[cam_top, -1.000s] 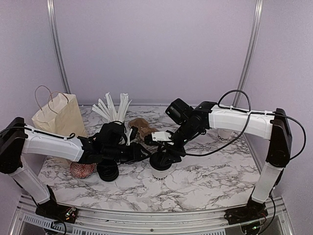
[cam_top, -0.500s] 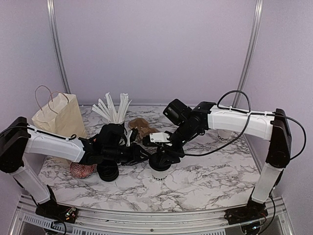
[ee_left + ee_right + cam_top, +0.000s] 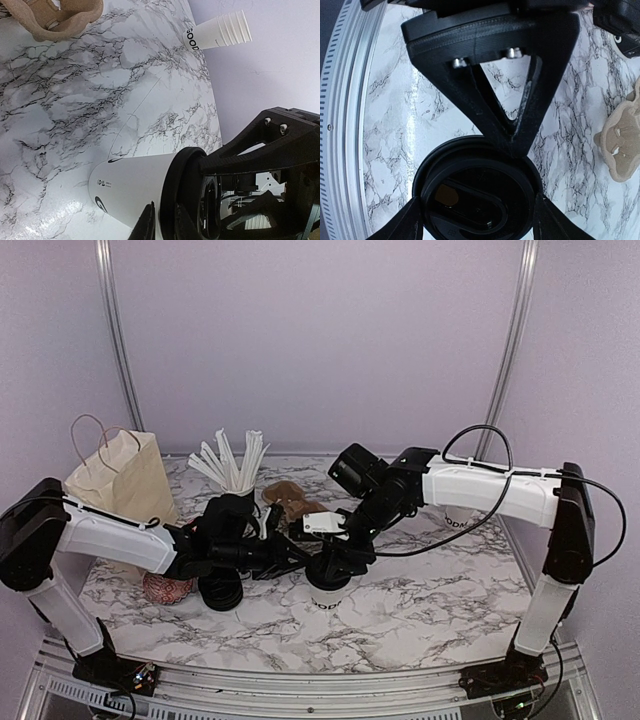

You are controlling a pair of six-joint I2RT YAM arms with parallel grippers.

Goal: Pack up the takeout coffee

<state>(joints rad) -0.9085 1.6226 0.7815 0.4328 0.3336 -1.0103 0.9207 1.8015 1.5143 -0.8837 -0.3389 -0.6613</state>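
A takeout coffee (image 3: 328,590), a white paper cup with a black lid (image 3: 477,192), stands at the middle of the marble table. My right gripper (image 3: 479,220) comes down on it from above, its fingers pressed against opposite sides of the lid. My left gripper (image 3: 165,222) reaches in from the left at rim height. One thin fingertip (image 3: 146,220) lies on the white wall (image 3: 132,187) just under the lid and the other on the lid's top, pinching the rim. In the top view both grippers meet over the cup (image 3: 325,562).
A stack of white cups (image 3: 460,515) stands behind the right arm. A brown cardboard cup carrier (image 3: 290,498) lies behind the grippers. A paper bag (image 3: 120,480), a black cup of white sticks (image 3: 235,465), a red-patterned bowl (image 3: 168,587) and stacked black lids (image 3: 220,590) are at the left.
The left gripper has narrowed its jaws onto the lid's rim and edged slightly toward the cup. The right gripper keeps its place on the lid.
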